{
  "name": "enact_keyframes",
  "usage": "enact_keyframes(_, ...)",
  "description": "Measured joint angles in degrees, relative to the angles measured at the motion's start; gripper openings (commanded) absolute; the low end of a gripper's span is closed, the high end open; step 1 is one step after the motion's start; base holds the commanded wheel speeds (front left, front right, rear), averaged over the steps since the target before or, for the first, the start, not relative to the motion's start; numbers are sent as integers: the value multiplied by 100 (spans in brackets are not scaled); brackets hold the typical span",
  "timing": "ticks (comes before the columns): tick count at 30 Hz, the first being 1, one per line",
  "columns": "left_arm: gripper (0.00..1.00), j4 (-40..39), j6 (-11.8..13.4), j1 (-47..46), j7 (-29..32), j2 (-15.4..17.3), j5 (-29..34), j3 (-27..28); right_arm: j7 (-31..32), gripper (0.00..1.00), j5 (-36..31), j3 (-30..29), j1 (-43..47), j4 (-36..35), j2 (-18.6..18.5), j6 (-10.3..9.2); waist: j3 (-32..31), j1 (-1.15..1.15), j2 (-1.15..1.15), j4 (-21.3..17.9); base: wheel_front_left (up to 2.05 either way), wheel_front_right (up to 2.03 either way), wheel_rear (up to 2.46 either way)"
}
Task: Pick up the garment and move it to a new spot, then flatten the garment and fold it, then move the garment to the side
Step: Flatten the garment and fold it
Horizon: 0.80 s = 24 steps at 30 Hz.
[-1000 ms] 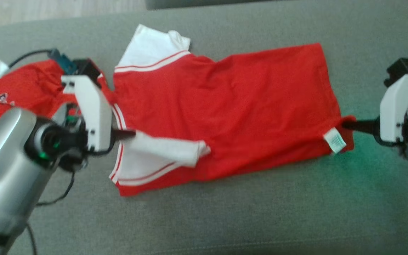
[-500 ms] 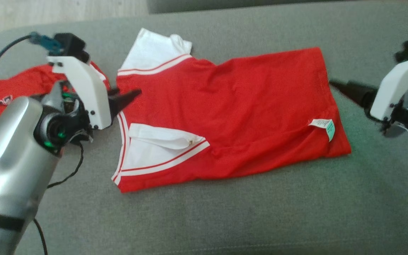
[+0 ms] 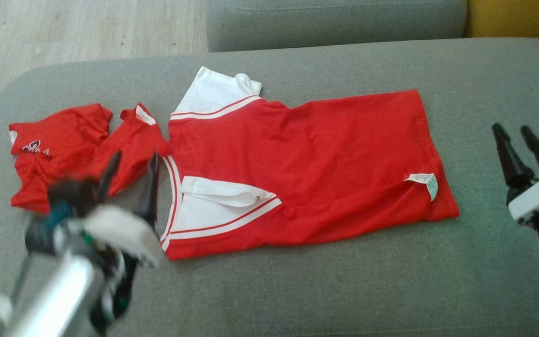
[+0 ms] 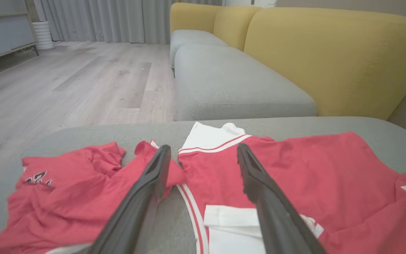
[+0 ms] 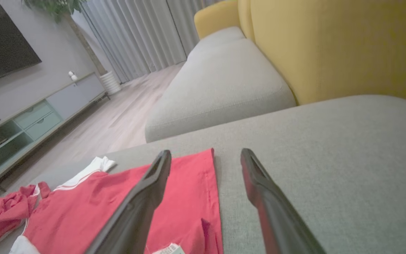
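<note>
The garment point(image 3: 307, 164) is a red shirt with white, red-striped sleeves, lying folded lengthwise on the grey sofa cushion point(image 3: 297, 290); it also shows in the left wrist view point(image 4: 312, 176) and the right wrist view point(image 5: 125, 204). A white care label point(image 3: 425, 180) sticks out near its right hem. My left gripper point(image 3: 131, 161) hovers open just left of the shirt's collar end, holding nothing. My right gripper point(image 3: 513, 128) stands open to the right of the hem, apart from the cloth and empty.
A second red garment point(image 3: 63, 150) lies crumpled at the cushion's left end, beside my left gripper. Another grey seat point(image 3: 335, 23) and a yellow backrest point(image 3: 517, 18) lie beyond. Wooden floor point(image 3: 63, 32) is at the upper left.
Both grippers have let go of the shirt, opened and drawn back toward me. The shirt now lies folded on the cushion. The head view has tilted up.
</note>
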Motion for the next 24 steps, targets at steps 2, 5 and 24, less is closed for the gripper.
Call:
enact_keyframes(2, 100, -66, 227, 358, -343, -73, 147, -20, -1, 100, -645, -860, 226, -113, 281, 0, -32, 0, 0, -1, 0, 0, 0)
enact_keyframes(5, 100, -107, 489, 753, -579, -247, 279, -15, -12, 100, -1724, -2026, 833, -508, 691, 0, -62, 0, 0, 25, 0, 0, 0)
enact_keyframes(24, 100, 862, 108, 613, 133, -870, 131, -229, 1959, 100, -4586, -4047, 2021, -619, 2401, 0, 307, 0, 0, 170, 0, 0, 0)
